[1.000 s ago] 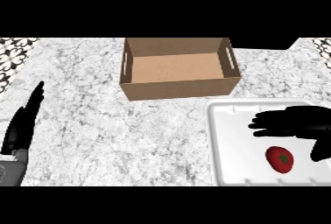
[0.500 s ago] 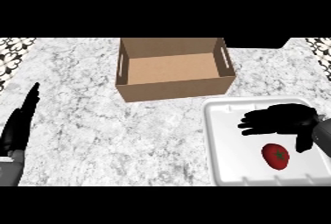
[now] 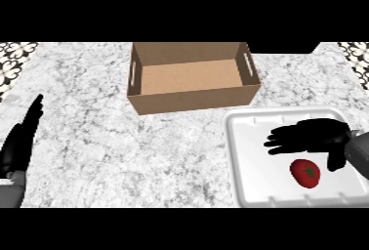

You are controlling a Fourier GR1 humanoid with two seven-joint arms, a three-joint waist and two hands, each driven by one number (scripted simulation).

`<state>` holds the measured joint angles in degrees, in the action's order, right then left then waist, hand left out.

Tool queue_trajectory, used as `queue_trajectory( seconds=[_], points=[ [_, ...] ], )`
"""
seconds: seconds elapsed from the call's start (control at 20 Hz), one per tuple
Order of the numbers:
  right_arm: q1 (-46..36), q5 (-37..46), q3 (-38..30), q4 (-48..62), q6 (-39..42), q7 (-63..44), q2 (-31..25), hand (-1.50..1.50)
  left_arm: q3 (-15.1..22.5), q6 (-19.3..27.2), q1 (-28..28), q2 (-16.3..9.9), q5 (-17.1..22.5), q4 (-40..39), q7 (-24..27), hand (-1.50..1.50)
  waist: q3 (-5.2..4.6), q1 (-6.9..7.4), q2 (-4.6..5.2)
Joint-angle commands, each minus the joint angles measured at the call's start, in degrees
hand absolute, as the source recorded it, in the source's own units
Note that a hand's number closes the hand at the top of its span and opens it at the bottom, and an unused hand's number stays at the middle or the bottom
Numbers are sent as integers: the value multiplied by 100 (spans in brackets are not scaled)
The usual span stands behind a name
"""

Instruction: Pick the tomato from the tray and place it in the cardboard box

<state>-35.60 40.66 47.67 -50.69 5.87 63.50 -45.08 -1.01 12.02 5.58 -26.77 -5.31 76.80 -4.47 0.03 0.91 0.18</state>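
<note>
- Grey-white marbled stone worktop [image 3: 108, 146] carries everything in view.
- Left edge of the worktop: the black left hand [image 3: 20, 141] on its grey forearm stands edge-on, fingers straight and pointing toward the far edge, holding nothing. It is at rest, well apart from the other items.
- Far edge, about the middle: open-topped brown cardboard box [image 3: 191, 80] with a slot handle cut in each side wall. Its inside is bare cardboard.
- Right near corner of the worktop: white square tray with a raised rim [image 3: 241, 161]. Its far left corner lies just beside the near right corner of the box; I cannot tell whether they touch.
- On the tray floor, toward its near right part: small red tomato with a dark green stalk mark [image 3: 305, 173], lying free.
- Above the tray, just beyond the tomato: black right hand [image 3: 310, 136], palm down, fingers close together and pointing left, thumb hanging down beside the tomato. It holds nothing; contact with the tomato cannot be made out.
</note>
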Motion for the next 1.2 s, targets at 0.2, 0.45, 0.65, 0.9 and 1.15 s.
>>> queue_trajectory(
  seconds=[0.2, 0.45, 0.65, 0.9, 1.15],
  points=[
    [169, -294, 112, -433, 213, 1419, -380, -150, -21, 101, -21, 177, -113, -159, 144, 0, -3, -67, -5],
    [213, -161, 248, -787, 363, 965, -413, -150, -178, 7, 102, 116, -111, -326, 222, 0, -5, -69, -13],
    [417, 331, 186, -554, -76, 792, -454, -150, -190, -98, 222, 177, -176, -394, 114, 0, -3, -78, -12],
    [719, 647, 172, -1103, 196, -54, -102, -150, -341, -271, 199, 141, -153, -327, 105, 0, -5, -97, -20],
    [692, 505, -350, -351, -707, 394, 324, 150, -299, -212, 128, 233, -252, 42, -156, 0, 4, -41, -6]
  ],
)
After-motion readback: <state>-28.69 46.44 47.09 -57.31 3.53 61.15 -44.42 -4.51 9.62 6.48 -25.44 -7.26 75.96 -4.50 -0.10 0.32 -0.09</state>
